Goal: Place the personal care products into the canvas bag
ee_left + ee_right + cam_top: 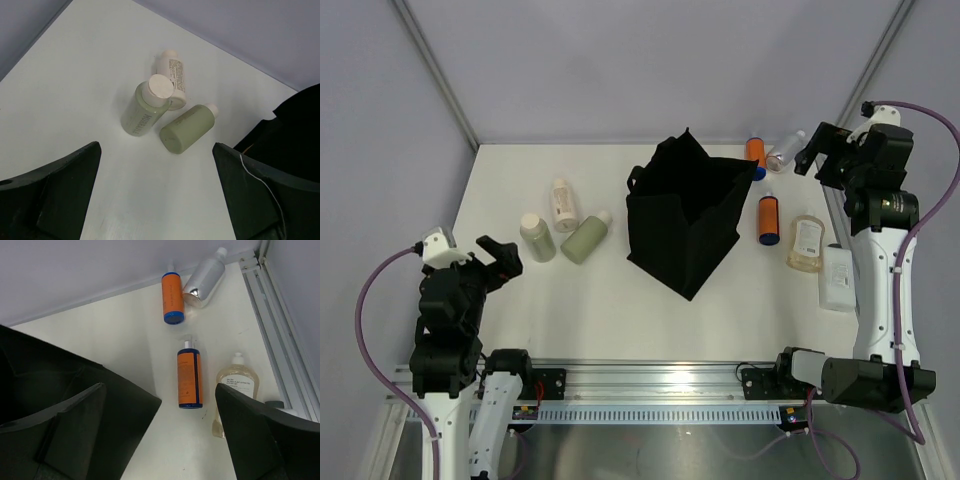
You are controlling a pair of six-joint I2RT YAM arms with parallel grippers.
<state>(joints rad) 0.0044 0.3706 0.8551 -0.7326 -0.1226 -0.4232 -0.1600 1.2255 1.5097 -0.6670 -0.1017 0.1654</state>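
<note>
**Both sets of fingers empty; eight products lying outside the bag**

Bag: The canvas bag (685,215) stands upright near the middle of the surface (520,310) with its mouth open. The interior is dark, and I cannot tell whether anything is inside.

Left group: Three products sit to the left of the bag.
- A sage-green bottle (142,114) stands upright with a white cap.
- A cream-white bottle (172,75) lies on its side just behind it.
- A second sage-green bottle (187,129) lies on its side just beside the upright one, on the bag side.
- Contact between these three cannot be confirmed.

Right group: Five products lie to the right of the bag.
- An orange bottle (171,297) with a blue cap lies at the back edge.
- A small clear bottle (205,280) lies against it.
- A second orange bottle (189,377) lies nearer the arms, apart from the bag wall.
- A clear amber bottle (235,385) lies just beside the second orange bottle.
- A flat white bottle (837,275) lies on the near side of the amber one, close against the right arm.

Left fingers (55,195): They are spread wide with nothing between them. They are raised above the surface near its left edge and face the left group.

Right fingers (265,440): They are spread wide with nothing between them. They are held high over the back right corner, beside the back of the right group and to the right of the bag.
</note>
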